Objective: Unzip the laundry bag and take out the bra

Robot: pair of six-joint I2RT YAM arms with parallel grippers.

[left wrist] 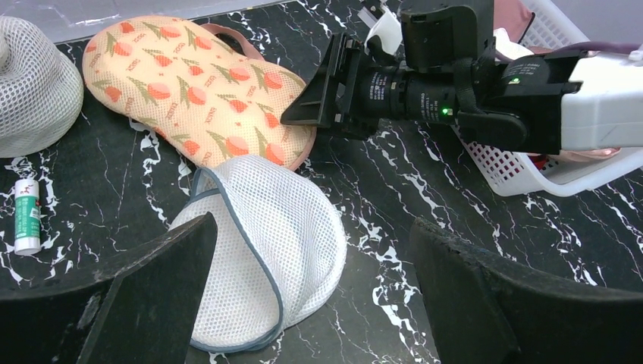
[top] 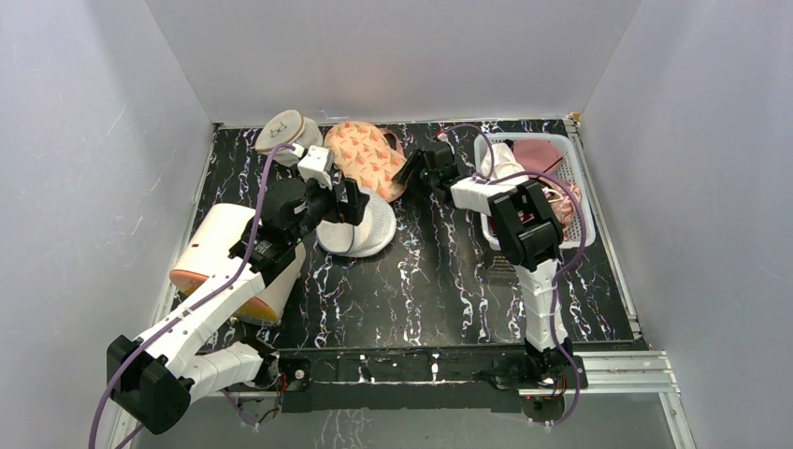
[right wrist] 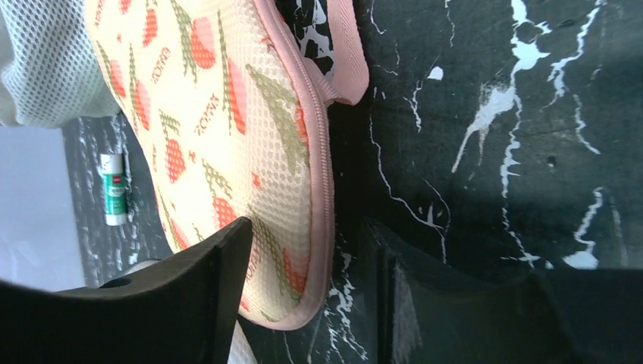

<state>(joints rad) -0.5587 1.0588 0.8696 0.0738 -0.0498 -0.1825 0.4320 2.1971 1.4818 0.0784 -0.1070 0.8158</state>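
The peach floral laundry bag (top: 365,154) lies zipped at the back of the table. It also shows in the left wrist view (left wrist: 189,87) and the right wrist view (right wrist: 220,114). My right gripper (top: 410,174) is closing at the bag's right end. In its own view (right wrist: 311,258) one finger lies over the printed fabric and the other on the table, with the pink zipper edge (right wrist: 324,174) between them. A pink loop (right wrist: 345,53) sticks out of the bag's edge. My left gripper (top: 353,204) is open and empty above the plain white mesh pouch (left wrist: 258,243). The bra is hidden.
The plain white mesh pouch (top: 360,232) overlaps the bag's near end. A round beige-topped mesh pouch (top: 285,131) sits at the back left, with a glue stick (left wrist: 26,216) near it. A white basket (top: 561,201) of pink garments stands right. A large cream roll (top: 234,262) lies left.
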